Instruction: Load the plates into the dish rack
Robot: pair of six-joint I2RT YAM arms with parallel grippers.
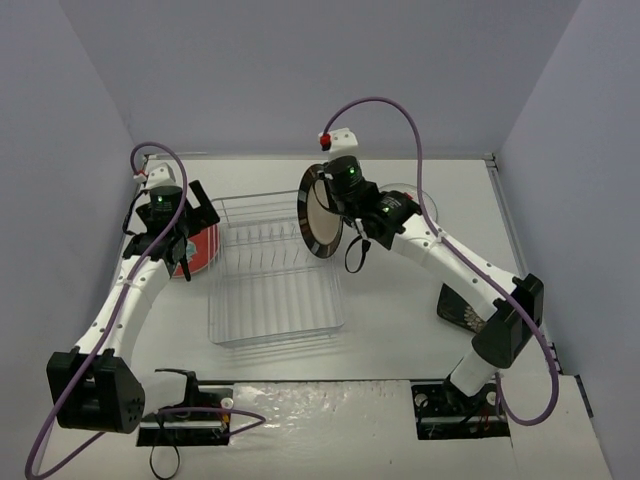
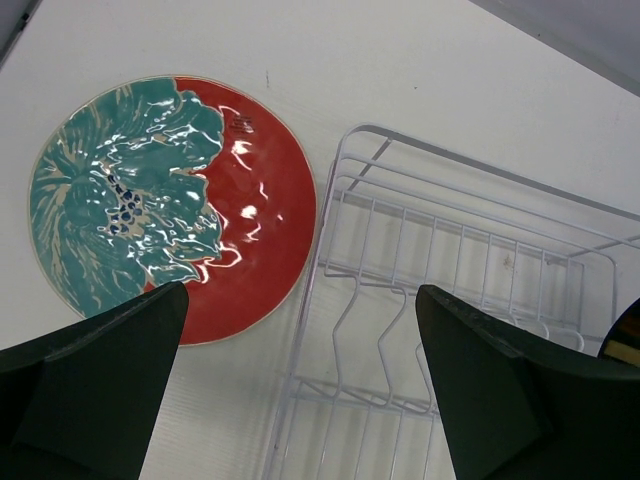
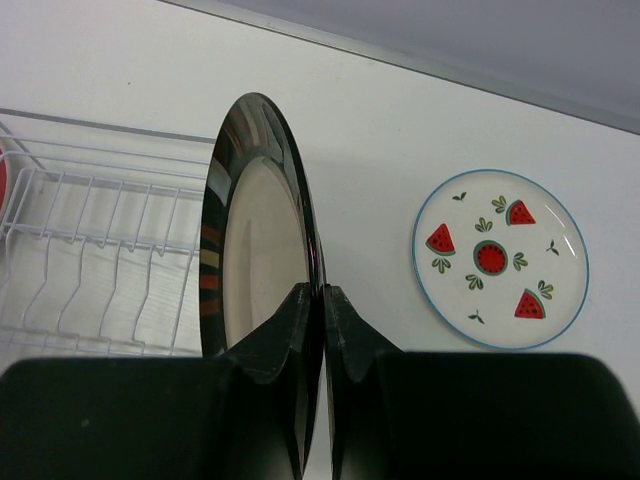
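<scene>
The right gripper [image 3: 322,292] needs a firm pinch on the rim. It should hold the striped plate [image 3: 255,250] on edge, line it up with a gap between the prongs of the rack [image 3: 110,235], lower it straight, and let go only once the wires carry it. Its jaws are nearly closed, clamped on that plate's lower rim. The rack lies at the left of this wrist view, and a watermelon plate [image 3: 500,258] lies flat at right. The left gripper [image 2: 300,290] is spread wide, holding nothing, above the red plate [image 2: 250,200] lying just beside the rack.
</scene>
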